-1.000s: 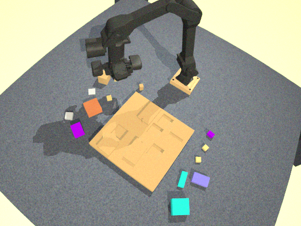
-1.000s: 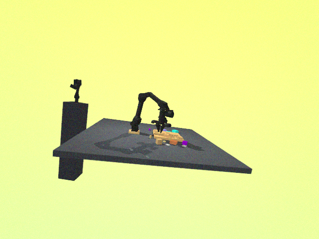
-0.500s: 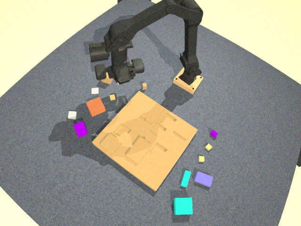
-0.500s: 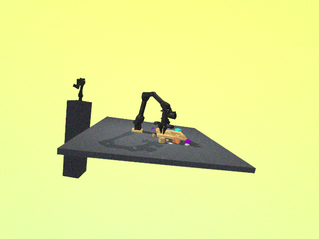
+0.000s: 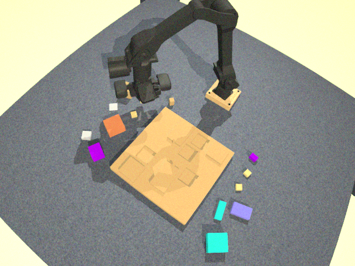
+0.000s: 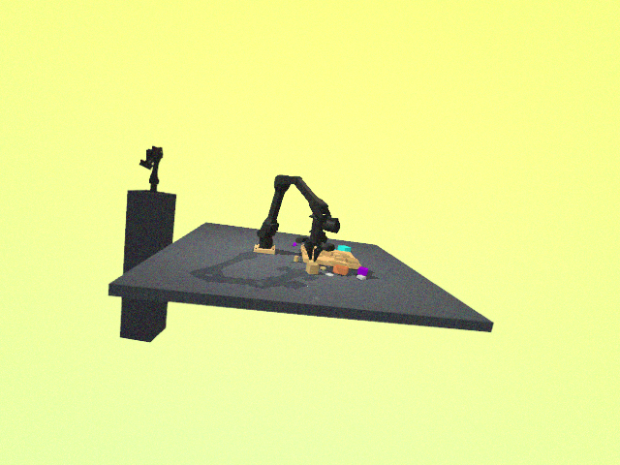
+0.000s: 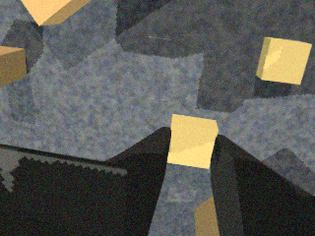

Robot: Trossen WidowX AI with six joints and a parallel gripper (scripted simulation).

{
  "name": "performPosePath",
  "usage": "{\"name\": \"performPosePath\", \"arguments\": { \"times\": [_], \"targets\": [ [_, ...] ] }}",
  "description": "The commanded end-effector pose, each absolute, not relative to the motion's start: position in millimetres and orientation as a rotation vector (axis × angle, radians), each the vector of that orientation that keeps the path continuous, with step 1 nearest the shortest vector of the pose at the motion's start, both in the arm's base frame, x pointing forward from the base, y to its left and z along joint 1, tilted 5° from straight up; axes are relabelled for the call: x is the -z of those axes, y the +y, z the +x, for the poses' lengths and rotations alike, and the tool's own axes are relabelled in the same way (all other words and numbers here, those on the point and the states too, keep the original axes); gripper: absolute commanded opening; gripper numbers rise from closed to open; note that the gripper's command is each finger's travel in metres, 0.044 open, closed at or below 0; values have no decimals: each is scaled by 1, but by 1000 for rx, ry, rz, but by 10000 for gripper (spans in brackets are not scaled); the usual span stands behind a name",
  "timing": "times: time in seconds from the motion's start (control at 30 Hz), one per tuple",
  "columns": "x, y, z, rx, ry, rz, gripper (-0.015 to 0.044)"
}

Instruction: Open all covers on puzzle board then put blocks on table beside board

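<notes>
My gripper (image 6: 313, 259) (image 7: 191, 140) is shut on a small yellow block, low over the table beyond the board's upper-left side; the hand mostly hides it in the top view. The tan puzzle board (image 5: 166, 121) (image 7: 49, 9) has several shallow recesses; covers share its colour, so their positions are unclear. Near the hand lie a yellow block (image 5: 133, 114) (image 7: 287, 61), a small tan block (image 5: 171, 101) (image 7: 11, 64) and a larger tan block (image 5: 128, 93) (image 6: 312, 267), partly hidden. An orange block (image 5: 113, 126), a purple block (image 5: 96, 152) and two white blocks (image 5: 113, 106) (image 5: 86, 134) lie left of the board.
Right of the board lie a small purple block (image 5: 253, 157), two yellow blocks (image 5: 247, 173) (image 5: 238, 187), a cyan slab (image 5: 220, 210), a violet slab (image 5: 241, 210) and a large cyan block (image 5: 217, 243). The arm's wooden base (image 5: 214, 98) stands beyond the board's upper-right side.
</notes>
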State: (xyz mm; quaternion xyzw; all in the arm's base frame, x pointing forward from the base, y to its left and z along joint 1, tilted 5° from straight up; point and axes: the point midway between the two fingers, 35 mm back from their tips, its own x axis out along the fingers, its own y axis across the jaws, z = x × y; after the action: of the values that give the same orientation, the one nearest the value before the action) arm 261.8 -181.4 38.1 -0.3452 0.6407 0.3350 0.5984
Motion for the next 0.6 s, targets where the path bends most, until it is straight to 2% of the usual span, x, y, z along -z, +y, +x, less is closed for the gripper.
{"name": "performPosePath", "arguments": {
  "times": [0.0, 0.57],
  "targets": [
    [-29, -180, 258, -785, 1492, -800, 80],
    [-9, -179, 254, -785, 1492, -800, 80]
  ]
}}
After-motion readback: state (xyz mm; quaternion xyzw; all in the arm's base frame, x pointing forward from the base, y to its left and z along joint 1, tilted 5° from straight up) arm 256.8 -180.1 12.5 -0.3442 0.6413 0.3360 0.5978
